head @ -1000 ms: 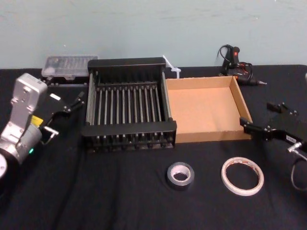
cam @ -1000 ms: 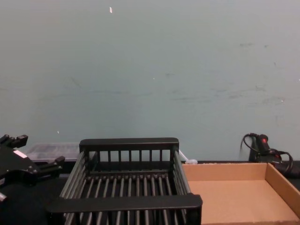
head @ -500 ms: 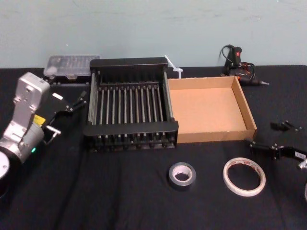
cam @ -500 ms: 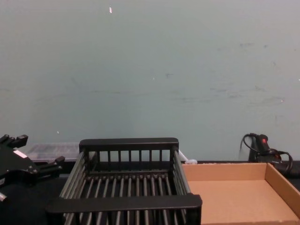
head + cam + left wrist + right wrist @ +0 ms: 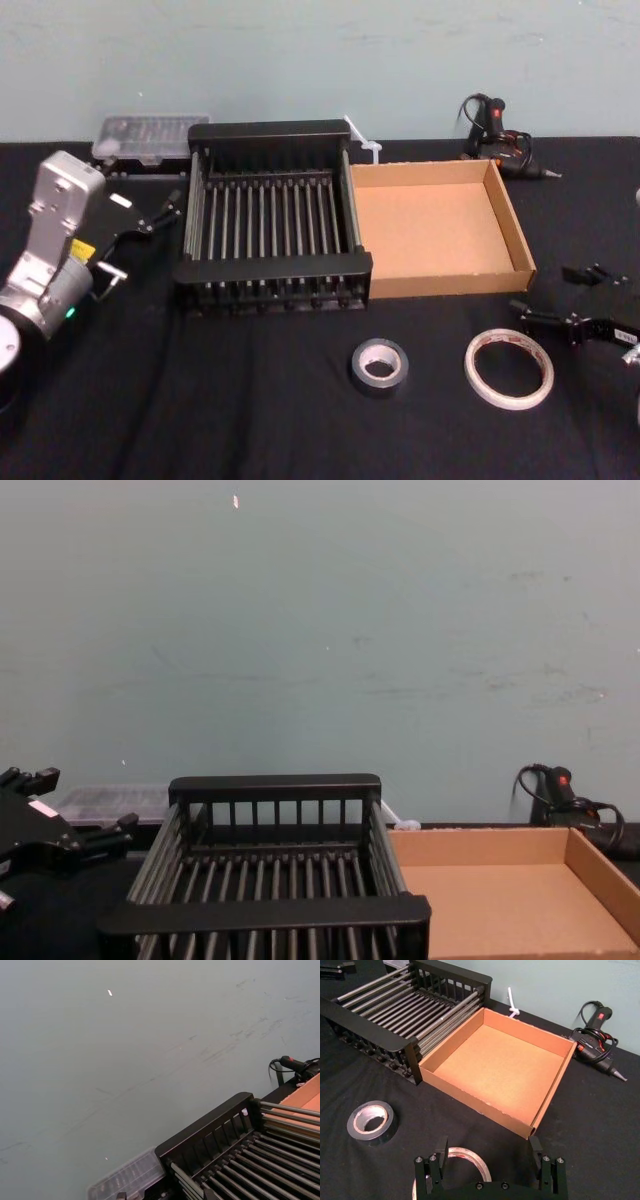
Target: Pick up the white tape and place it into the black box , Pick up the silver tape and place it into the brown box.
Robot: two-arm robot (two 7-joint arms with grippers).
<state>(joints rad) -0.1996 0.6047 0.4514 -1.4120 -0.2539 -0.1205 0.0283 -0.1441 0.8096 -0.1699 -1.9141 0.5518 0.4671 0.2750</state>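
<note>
The right gripper (image 5: 562, 297) is hovering wide open, empty, just beside the white tape (image 5: 508, 368); the left gripper (image 5: 170, 203) is sitting open beside the black box (image 5: 272, 272).

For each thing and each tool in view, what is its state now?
white tape: flat on the table, not held
silver tape: flat on the table, not held
black box: empty
brown box: empty
right tool: open, beside the white tape
left tool: parked left of the black box
</note>
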